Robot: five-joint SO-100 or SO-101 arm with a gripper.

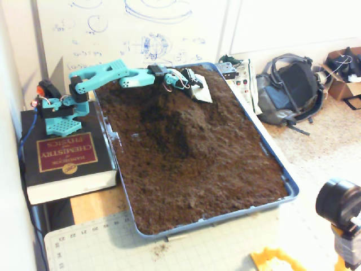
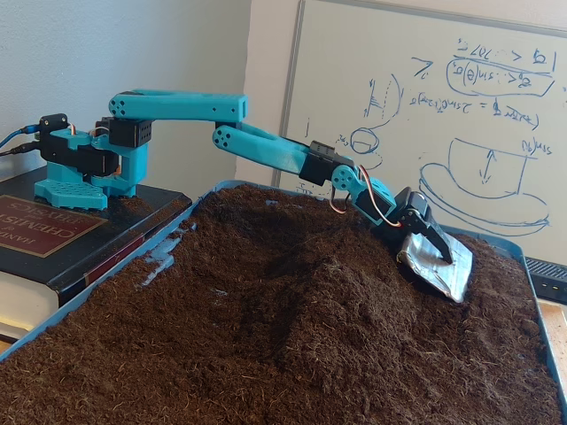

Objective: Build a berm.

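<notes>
A blue tray point(image 1: 225, 217) is filled with dark brown soil. The berm point(image 1: 169, 127) is a raised, rounded mound of soil in the tray's far middle; in the other fixed view it rises in the centre point(image 2: 292, 274). My teal arm reaches from its base on the left across the far end of the tray. The gripper point(image 1: 197, 87) is shut on a silver foil-covered scoop blade point(image 1: 204, 93) that rests tilted on the soil beyond the berm. In the other fixed view the gripper point(image 2: 436, 252) and blade point(image 2: 434, 273) sit to the right of the mound.
The arm's base stands on a thick dark book point(image 1: 67, 161) left of the tray, also seen in the other fixed view point(image 2: 53, 230). A whiteboard point(image 2: 425, 106) is behind. A backpack point(image 1: 293, 90) and a brown box point(image 1: 240, 73) lie to the right. A cutting mat point(image 1: 113, 248) and a black camera point(image 1: 338, 203) are in front.
</notes>
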